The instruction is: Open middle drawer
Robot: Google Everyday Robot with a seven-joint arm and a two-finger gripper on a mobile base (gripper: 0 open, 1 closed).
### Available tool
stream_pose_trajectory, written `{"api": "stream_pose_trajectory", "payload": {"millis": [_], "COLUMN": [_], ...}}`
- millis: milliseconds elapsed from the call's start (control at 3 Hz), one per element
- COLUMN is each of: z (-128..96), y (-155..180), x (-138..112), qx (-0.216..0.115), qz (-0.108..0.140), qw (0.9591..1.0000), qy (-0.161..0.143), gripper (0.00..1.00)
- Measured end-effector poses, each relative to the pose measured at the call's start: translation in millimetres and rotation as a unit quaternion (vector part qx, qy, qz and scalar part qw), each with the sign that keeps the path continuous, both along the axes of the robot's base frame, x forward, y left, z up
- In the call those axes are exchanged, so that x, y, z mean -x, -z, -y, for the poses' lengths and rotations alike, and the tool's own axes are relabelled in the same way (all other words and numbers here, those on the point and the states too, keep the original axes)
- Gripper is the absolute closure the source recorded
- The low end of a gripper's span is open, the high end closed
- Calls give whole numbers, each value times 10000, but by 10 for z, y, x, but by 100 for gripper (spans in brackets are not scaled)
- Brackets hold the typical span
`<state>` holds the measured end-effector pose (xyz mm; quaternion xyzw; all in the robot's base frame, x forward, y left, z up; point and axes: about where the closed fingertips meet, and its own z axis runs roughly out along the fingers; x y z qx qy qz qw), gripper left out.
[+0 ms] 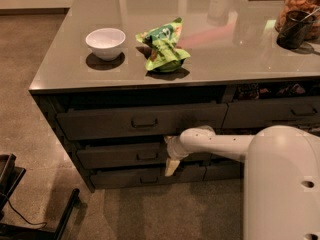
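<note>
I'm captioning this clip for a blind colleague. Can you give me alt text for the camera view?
A white robot arm reaches in from the right, its open gripper just right of the handle on the middle drawer. On the grey countertop above sit a white bowl and a green snack bag.

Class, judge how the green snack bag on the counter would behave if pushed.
Green snack bag: crumpled, so probably floppy and light; likely slides on the glossy counter. The claw sits at the middle drawer, below.
</note>
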<state>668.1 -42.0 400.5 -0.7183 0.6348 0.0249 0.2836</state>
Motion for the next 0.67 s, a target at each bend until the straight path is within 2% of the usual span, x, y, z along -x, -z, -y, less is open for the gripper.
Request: {"api": "stream_pose_trajectory", "payload": {"millis": [333, 667], "z": [61, 62], "y": [54, 48], "x": [-130, -141], "qx": [65, 63], "qz": [-57, -51], "qw": [10000, 10000], "qy": [40, 45], "gripper": [19, 42]}}
